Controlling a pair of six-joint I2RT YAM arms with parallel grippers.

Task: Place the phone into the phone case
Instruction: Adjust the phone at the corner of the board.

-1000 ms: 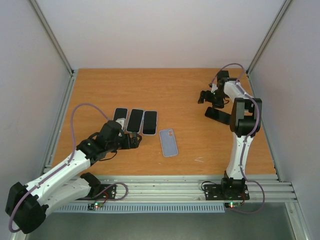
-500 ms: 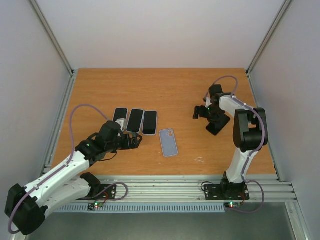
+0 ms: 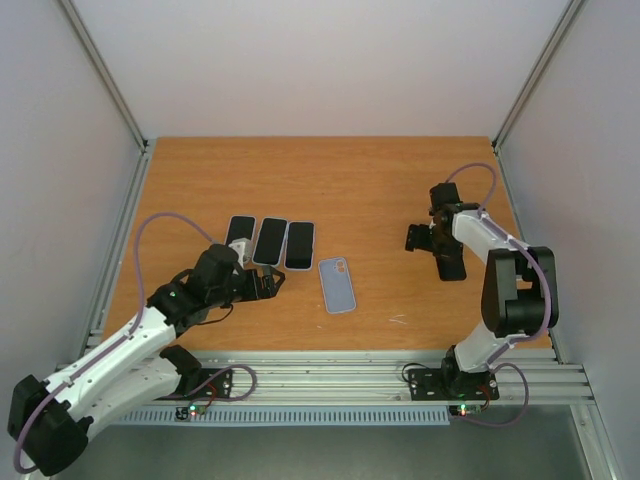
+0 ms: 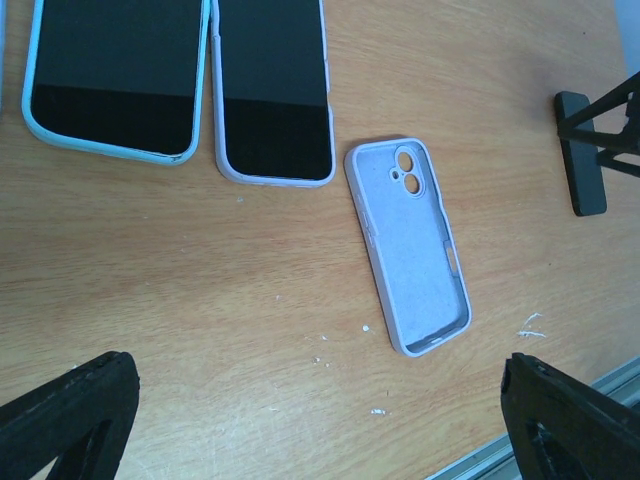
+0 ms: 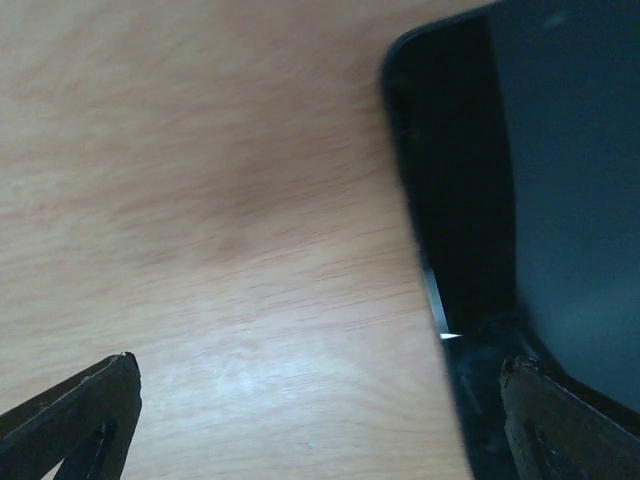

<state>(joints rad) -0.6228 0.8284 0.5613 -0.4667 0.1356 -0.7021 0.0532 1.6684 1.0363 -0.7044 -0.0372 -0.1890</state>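
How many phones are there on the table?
4. Three lie side by side left of the empty case: the left phone, middle phone and right phone. The black phone lies far right, by the right gripper. The arms might hide more.

Right wrist: phone [image 5: 560, 150] blurred, running off the top and right edges; right fingers [image 5: 80, 410] show tips only.
Left wrist: cased phones [image 4: 115, 80] cut by the top edge; left fingers [image 4: 70, 415], tips only.
Top view: row's leftmost phone [image 3: 240, 228], near end hidden behind left arm [image 3: 130, 335].
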